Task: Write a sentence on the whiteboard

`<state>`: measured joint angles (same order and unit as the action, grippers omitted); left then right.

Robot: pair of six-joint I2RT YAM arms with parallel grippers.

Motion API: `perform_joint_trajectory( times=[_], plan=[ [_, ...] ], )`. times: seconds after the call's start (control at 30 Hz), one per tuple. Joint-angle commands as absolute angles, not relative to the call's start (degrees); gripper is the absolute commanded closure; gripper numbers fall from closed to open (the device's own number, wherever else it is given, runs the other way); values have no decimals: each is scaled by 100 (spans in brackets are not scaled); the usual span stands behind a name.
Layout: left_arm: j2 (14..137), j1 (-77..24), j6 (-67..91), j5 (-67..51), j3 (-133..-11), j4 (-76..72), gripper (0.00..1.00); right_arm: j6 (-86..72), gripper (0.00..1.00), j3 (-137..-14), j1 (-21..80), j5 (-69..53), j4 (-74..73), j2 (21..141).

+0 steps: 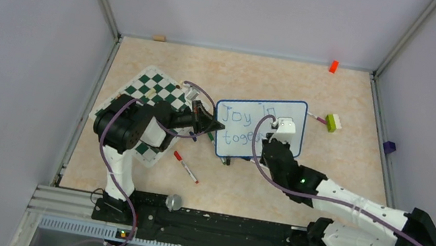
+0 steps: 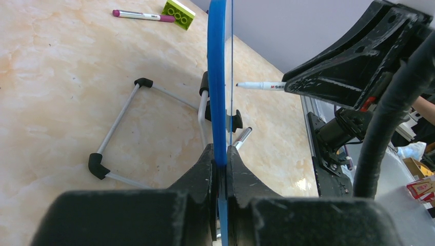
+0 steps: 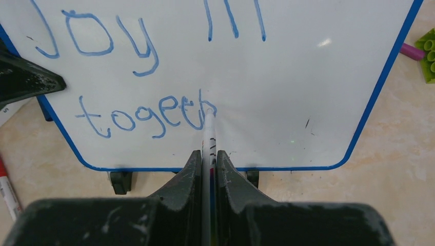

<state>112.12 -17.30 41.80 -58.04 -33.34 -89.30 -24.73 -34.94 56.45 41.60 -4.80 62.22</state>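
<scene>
Currently | count: 1 whiteboard [image 1: 244,149], 2 lines of sentence [image 3: 146,56] | whiteboard centre of top frame, upright, long axis left-right, face toward lower edge | left gripper [image 2: 220,164] pinching its blue edge | right gripper [image 3: 209,159] pinching 1 marker [image 3: 209,133], tip just off board

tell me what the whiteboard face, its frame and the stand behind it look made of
Whiteboard face: glossy white coated sheet, judging by the glare spot; exact material unclear. Frame: smooth blue, probably plastic. Stand: thin silvery rod, likely metal, with black caps, rubber or plastic.
</scene>
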Motion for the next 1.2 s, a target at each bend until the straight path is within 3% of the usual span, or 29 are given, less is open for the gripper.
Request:
perform_joint_trajectory(
  times=[0.0, 1.17],
  plan=[
    [11297, -1736, 3511, -6009, -3304, -9281, 100, -2549, 100, -3519, 5590, 4176, -432, 5768],
    [11302, -1740, 3511, -6007, -3302, -9281, 100, -2335, 100, -3630, 5474, 4182, -347, 6100]
  ],
)
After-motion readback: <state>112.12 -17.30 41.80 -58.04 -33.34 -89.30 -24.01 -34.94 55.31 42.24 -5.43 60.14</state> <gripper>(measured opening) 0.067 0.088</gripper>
